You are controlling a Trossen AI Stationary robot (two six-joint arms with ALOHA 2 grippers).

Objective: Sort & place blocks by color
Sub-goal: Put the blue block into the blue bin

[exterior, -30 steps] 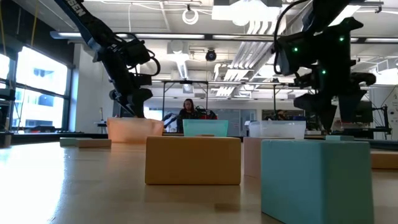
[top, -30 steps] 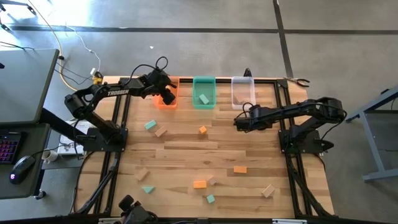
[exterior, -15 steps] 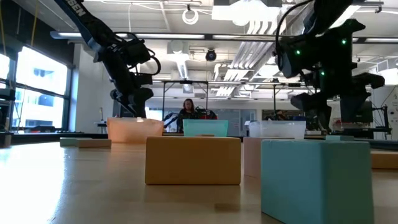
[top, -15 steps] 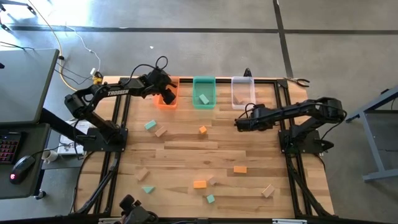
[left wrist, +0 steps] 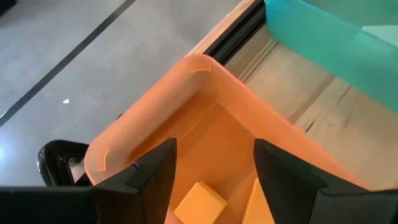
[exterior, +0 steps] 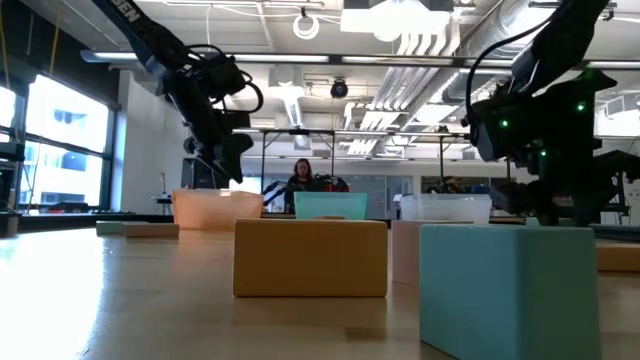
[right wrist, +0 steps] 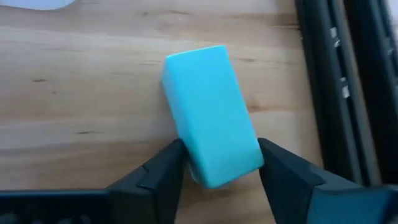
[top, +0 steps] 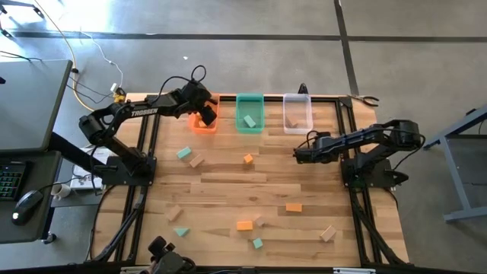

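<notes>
Wooden tabletop [top: 228,179], bins at twelve o'clock. Right gripper [right wrist: 214,163] low at three o'clock, fingers spread around teal brick [right wrist: 211,149], not yet clamped: best centred, closed squarely on long sides, then lifted. Left gripper [left wrist: 211,165] open, empty, above orange bin [left wrist: 149,124]; orange block [left wrist: 199,202] inside.

Teal brick [right wrist: 211,114], orange bin [left wrist: 205,93], pale wood table [right wrist: 74,93].
</notes>
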